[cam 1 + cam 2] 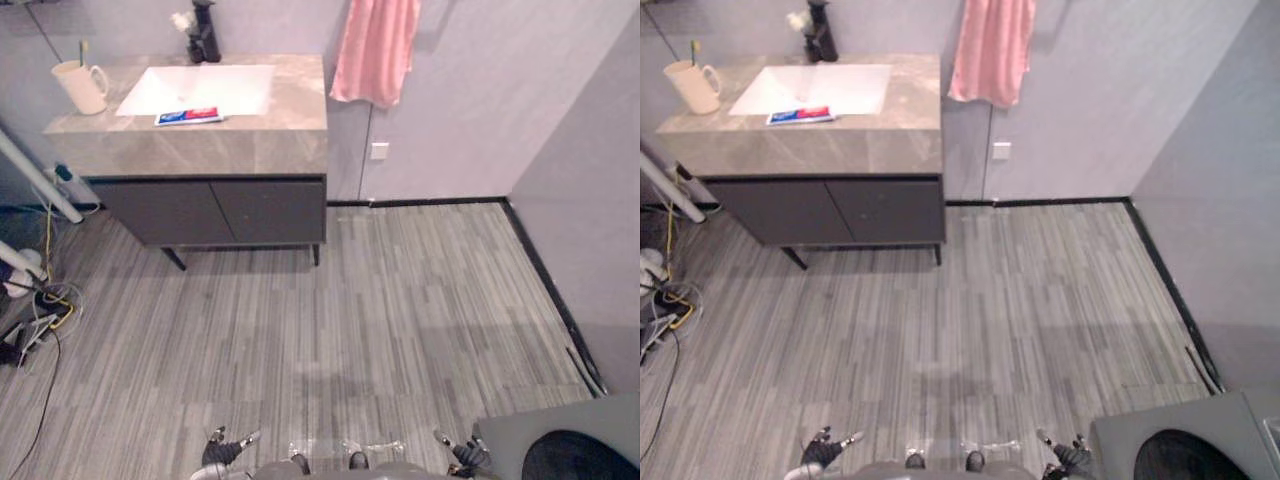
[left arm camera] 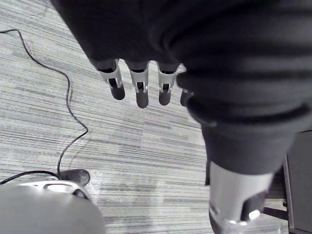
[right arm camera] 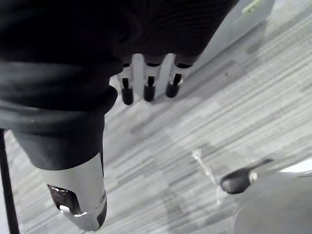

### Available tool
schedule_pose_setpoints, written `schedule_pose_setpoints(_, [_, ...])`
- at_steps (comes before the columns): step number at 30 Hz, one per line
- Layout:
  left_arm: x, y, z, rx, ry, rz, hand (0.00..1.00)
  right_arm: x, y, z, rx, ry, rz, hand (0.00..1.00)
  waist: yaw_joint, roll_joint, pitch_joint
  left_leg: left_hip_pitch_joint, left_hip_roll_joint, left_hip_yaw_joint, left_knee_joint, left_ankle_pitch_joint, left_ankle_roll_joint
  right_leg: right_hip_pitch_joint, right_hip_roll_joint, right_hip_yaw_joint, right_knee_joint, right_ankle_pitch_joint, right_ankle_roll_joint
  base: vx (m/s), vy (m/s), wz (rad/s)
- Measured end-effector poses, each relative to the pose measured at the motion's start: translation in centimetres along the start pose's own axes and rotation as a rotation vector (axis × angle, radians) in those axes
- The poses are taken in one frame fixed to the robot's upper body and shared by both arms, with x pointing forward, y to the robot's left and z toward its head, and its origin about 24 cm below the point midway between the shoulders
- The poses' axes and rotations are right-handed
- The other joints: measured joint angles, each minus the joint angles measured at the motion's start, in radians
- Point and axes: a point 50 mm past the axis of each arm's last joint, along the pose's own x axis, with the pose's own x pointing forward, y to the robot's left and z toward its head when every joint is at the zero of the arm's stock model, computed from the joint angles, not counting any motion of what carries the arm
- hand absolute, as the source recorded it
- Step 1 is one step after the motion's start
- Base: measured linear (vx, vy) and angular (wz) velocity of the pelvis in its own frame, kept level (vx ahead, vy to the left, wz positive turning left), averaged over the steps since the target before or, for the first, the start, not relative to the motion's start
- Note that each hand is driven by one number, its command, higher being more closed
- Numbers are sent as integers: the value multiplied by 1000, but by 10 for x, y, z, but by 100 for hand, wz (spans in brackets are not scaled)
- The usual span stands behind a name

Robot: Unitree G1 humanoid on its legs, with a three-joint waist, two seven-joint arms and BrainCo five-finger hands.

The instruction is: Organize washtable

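The washtable (image 1: 200, 140) stands at the far left against the wall, with a grey stone top, a white sink (image 1: 200, 88) and dark cabinet doors. A red, white and blue toothpaste tube (image 1: 188, 116) lies on the sink's front rim. A cream mug (image 1: 82, 86) holding a toothbrush stands at the counter's left end. A black faucet (image 1: 204, 32) rises behind the sink. My left hand (image 1: 228, 448) and right hand (image 1: 462, 452) hang low at the bottom edge, far from the table. Both are open with straight fingers (image 2: 141, 87) (image 3: 148, 83) over bare floor, holding nothing.
A pink towel (image 1: 376, 48) hangs on the wall right of the washtable. A grey bin with a dark round opening (image 1: 570, 450) stands at the bottom right. White poles and cables (image 1: 40, 290) clutter the left side. Grey striped floor lies between me and the table.
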Motion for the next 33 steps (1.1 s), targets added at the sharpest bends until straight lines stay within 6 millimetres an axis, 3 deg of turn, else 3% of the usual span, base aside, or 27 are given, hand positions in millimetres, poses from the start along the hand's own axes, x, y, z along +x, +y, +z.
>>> schedule_pose_setpoints(2, [1, 0, 4, -5, -15, 3, 0, -1, 3, 1, 8, -6, 8, 0, 6, -2, 5, -57, 32, 5, 179, -17, -2, 0, -3, 4, 42, -21, 2, 54, -129, -30])
schedule_pose_setpoints(5, [-1, -2, 4, -49, -18, 10, 0, -2, 11, 7, 25, -32, 29, 0, 18, 16, 21, -198, 99, -34, 530, -23, -5, 1, 22, 59, 102, -87, -70, 10, -65, -59])
schedule_pose_setpoints(6, [-2, -4, 3, -72, -18, 8, 0, -1, 14, 11, 28, -40, 34, 0, 19, 26, 22, -230, 88, -91, 573, -50, -5, 2, 27, 94, 129, -106, -81, 79, 65, -88])
schedule_pose_setpoints(9, [-5, -4, -1, -116, -14, 16, 0, 0, 15, 13, 27, -44, 35, 0, 24, 27, 23, -285, 29, -154, 465, -58, 6, 2, 15, 193, 132, -108, -88, 131, 92, -86])
schedule_pose_setpoints(11, [-5, -5, -2, -141, -13, 20, 0, 1, 15, 16, 26, -48, 29, 0, 33, 33, 26, -327, -15, -213, 361, -48, -9, -6, 9, 260, 125, -115, -79, 264, 216, -110])
schedule_pose_setpoints(12, [-6, -7, -2, -145, -14, 16, 0, 1, 13, 16, 23, -50, 18, 0, 49, 38, 28, -320, -30, -252, 253, -25, -38, -10, 8, 301, 121, -126, -67, 223, 230, -98])
schedule_pose_setpoints(13, [-6, -8, -4, -148, -12, 15, 0, 1, 11, 16, 21, -50, 13, 0, 49, 44, 26, -316, -29, -264, 210, -19, -44, -7, 14, 320, 122, -136, -60, 259, 265, -113])
schedule_pose_setpoints(14, [-8, -6, -10, -156, 6, 21, 0, 1, 11, 15, 14, -48, 12, 0, 48, 50, 21, -316, -26, -272, 210, 15, -3, 0, 18, 350, 133, -166, -49, 316, 312, -109])
schedule_pose_setpoints(15, [-9, -1, -12, -166, 10, 37, 0, -1, 15, 11, -4, -39, 31, 0, 59, 33, 2, -310, -29, -216, 232, -19, 28, -7, -10, 362, 160, -199, -29, 339, 311, -114])
schedule_pose_setpoints(17, [-8, 6, -11, -187, 4, 62, 0, -4, 22, 5, -28, -28, 57, 0, 72, -12, -7, -275, -56, -156, 224, -57, 46, -54, -62, 316, 284, -222, 78, 364, 265, -95])
schedule_pose_setpoints(18, [-8, 7, -11, -193, 8, 69, 0, -3, 24, 9, -40, -46, 66, 0, 68, -13, -5, -238, -64, -137, 219, -71, 69, -97, -76, 260, 397, -214, 131, 359, 241, -61])
schedule_pose_setpoints(19, [-7, 6, -11, -191, 11, 68, 0, -3, 23, 10, -45, -49, 66, 0, 68, -11, -3, -212, -67, -132, 209, -81, 72, -120, -84, 220, 468, -212, 155, 351, 239, -30])
schedule_pose_setpoints(21, [-6, 6, -12, -185, 21, 73, 0, -3, 21, 10, -63, -56, 64, 0, 51, 0, 7, -101, -84, -127, 136, -101, 81, -193, -147, 30, 643, -217, 142, 393, 202, -3])
schedule_pose_setpoints(22, [-7, 7, -14, -183, 29, 81, 0, -3, 23, 14, -68, -69, 68, 0, 48, 1, 10, -39, -82, -125, 90, -102, 81, -220, -178, -70, 657, -227, 126, 356, 121, 11])
schedule_pose_setpoints(24, [-6, 6, -15, -177, 39, 79, 0, -2, 19, 14, -80, -71, 61, 0, 48, 4, 10, 34, -72, -126, 26, -99, 76, -259, -194, -171, 599, -228, 120, 363, 69, 10])
schedule_pose_setpoints(26, [-5, 4, -13, -136, 38, 57, 0, 0, 17, 19, -86, -84, 58, 0, 46, 13, 11, 81, -60, -134, -16, -105, 61, -323, -188, -213, 503, -212, 100, 403, 14, 12])
schedule_pose_setpoints(29, [0, -9, 2, -102, 5, 8, 0, 3, 17, 32, -78, -116, 68, 0, 40, 46, 30, 129, -17, -165, -27, -133, 9, -428, -124, -212, 358, -73, 34, 507, -85, 20])
schedule_pose_setpoints(30, [1, -11, 4, -101, -4, 5, 0, 3, 19, 30, -77, -112, 73, 0, 35, 41, 29, 157, -10, -192, -25, -145, -14, -424, -97, -199, 262, 25, 12, 525, -167, 51])
schedule_pose_setpoints(31, [2, -9, 8, -111, -13, 9, 0, 1, 22, 27, -68, -102, 78, 0, 24, 19, 21, 185, -15, -223, -16, -161, -41, -412, -96, -188, 193, 141, -29, 655, -269, 65])
schedule_pose_setpoints(32, [2, -14, 9, -125, -11, 2, 0, 2, 24, 28, -58, -105, 83, 0, 17, 18, 18, 201, -3, -247, -5, -165, -45, -402, -93, -188, 228, 149, -33, 534, -263, 62])
schedule_pose_setpoints(33, [1, -26, 12, -146, -16, -26, 0, 3, 24, 34, -65, -116, 80, 0, 15, 50, 15, 185, 27, -265, 65, -147, -77, -396, -88, -223, 272, 122, -45, 518, -281, 48])
